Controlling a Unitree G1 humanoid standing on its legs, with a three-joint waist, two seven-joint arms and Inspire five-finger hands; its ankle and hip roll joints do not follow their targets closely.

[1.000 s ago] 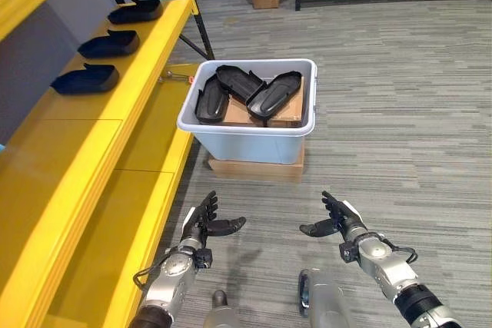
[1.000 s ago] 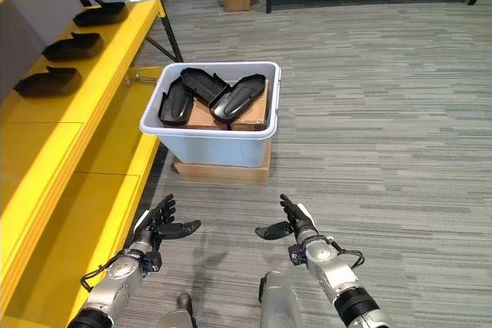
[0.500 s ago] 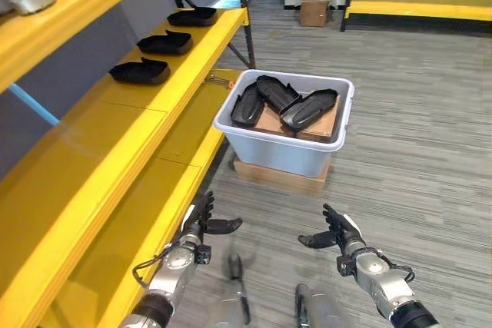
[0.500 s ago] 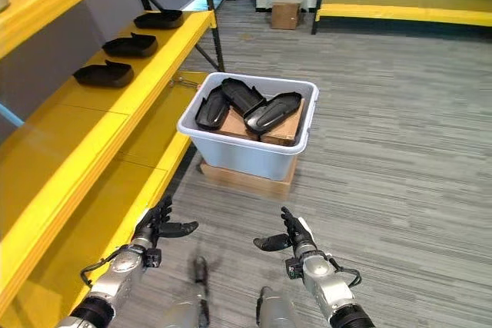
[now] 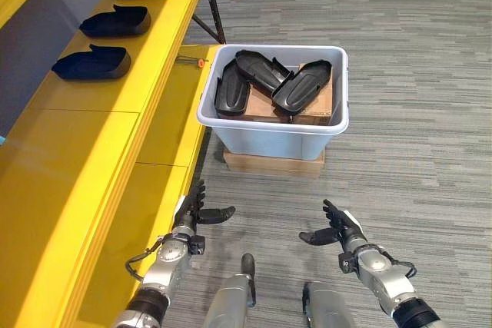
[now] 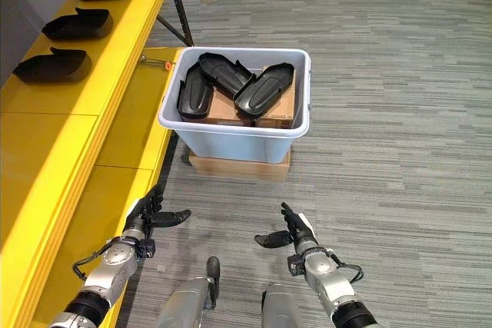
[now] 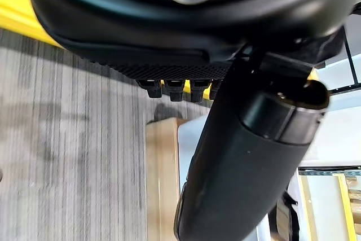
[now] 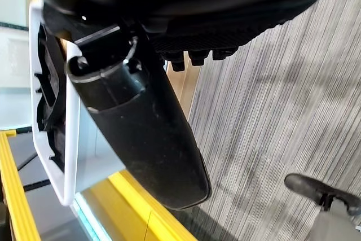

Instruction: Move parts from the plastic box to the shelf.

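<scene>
Fingers (image 5: pixel 194 199) spread; shelf (image 5: pixel 92 124) holds parts (image 5: pixel 92 63)

1. The plastic box (image 5: pixel 269 132) is a pale grey-blue tub with a rolled rim, open at the top. It stands upright on a flat cardboard slab (image 5: pixel 273 165) on the carpet, well ahead of both hands and nearer the right hand's (image 5: pixel 344 230) line than the left hand's (image 5: pixel 192 213).
2. Three black parts (image 5: pixel 301 86) lie in the box, long shallow moulded shells, leaning on one another over brown cardboard.
3. The shelf (image 5: pixel 115 124) is a long yellow board beyond the left hand, on its outer side.
4. Three more black shells (image 5: pixel 92 63) sit in a row on the shelf, hollow side up, spaced apart, far ahead of the left hand.
</scene>
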